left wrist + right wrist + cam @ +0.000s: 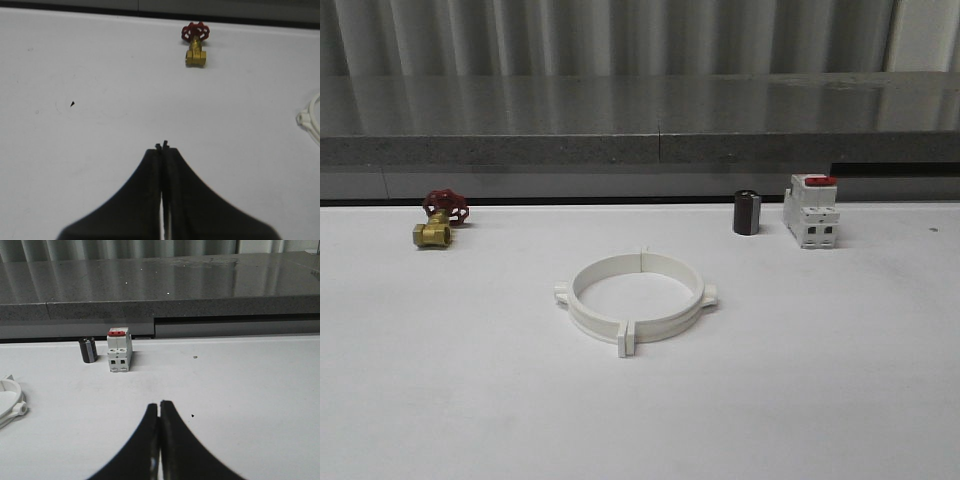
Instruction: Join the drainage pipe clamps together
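1. Two claws, both clenched on nothing: I see my left claw [162,146] over bare desk [440,400] with fingertips pressed together, and my right claw [159,404] the same, neither near the work.
2. Mid-desk, the drainage pipe clamps [636,297] already sit as one ring, tabs meeting at the near and far seams. I cannot tell whether those seams are locked or merely butted.
3. My worry: if they are only butted, any nudge from a shut claw coming in low could slide one half away and reopen the ring.
4. Farther back, the brass valve [441,221] sits left, the dark cylinder [747,212] and the breaker [811,211] right; a wide sweep could knock them.
5. Front view gives me the whole ring; each wrist view catches just an edge of it, though they show claw closure.
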`<move>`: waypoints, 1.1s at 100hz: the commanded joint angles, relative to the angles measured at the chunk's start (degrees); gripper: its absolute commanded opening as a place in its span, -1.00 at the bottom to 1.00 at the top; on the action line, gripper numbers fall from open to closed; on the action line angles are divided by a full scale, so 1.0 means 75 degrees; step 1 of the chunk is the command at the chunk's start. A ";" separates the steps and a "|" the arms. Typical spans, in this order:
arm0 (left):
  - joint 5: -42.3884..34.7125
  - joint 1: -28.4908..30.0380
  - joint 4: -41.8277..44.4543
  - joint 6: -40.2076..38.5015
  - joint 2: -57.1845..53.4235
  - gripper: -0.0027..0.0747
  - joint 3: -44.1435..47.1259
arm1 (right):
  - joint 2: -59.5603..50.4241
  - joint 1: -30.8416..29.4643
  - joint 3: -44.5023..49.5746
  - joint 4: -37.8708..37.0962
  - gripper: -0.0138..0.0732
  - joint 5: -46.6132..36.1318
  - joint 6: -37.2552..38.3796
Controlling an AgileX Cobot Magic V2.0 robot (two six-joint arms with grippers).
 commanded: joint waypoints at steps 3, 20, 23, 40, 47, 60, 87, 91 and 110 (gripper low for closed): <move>-0.1396 0.0009 -0.0056 -0.0007 -0.0706 -0.98 0.0310 | -0.0154 -0.0032 -0.0120 0.0013 -0.95 -0.0666 -0.0030; -0.2905 0.0009 -0.0056 0.0043 -0.2060 -0.98 0.1730 | -0.0154 -0.0032 -0.0120 0.0013 -0.95 -0.0666 -0.0030; -0.3103 0.0009 -0.0056 0.0070 -0.2287 -0.98 0.1958 | -0.0154 -0.0032 -0.0120 0.0013 -0.95 -0.0666 -0.0030; -0.3473 0.0009 -0.0056 0.0070 -0.3525 -0.98 0.3068 | -0.0154 -0.0032 -0.0120 0.0013 -0.95 -0.0666 -0.0030; -0.3528 0.0009 -0.0056 0.0070 -0.3954 -0.98 0.3376 | -0.0154 -0.0032 -0.0120 0.0013 -0.95 -0.0666 -0.0030; -0.3763 0.0088 -0.0056 0.0070 -0.4467 -0.98 0.3773 | -0.0154 -0.0032 -0.0120 0.0013 -0.95 -0.0666 -0.0030; -0.4051 0.0410 -0.0010 0.0070 -0.4446 -0.98 0.3843 | -0.0154 -0.0032 -0.0120 0.0013 -0.95 -0.0666 -0.0030; -0.4051 0.0416 -0.0010 0.0070 -0.4446 -0.98 0.3843 | -0.0154 -0.0032 -0.0120 0.0013 -0.95 -0.0666 -0.0030; -0.4051 0.0416 -0.0010 0.0070 -0.4446 -0.98 0.3843 | -0.0154 -0.0032 -0.0120 0.0013 -0.95 -0.0666 -0.0030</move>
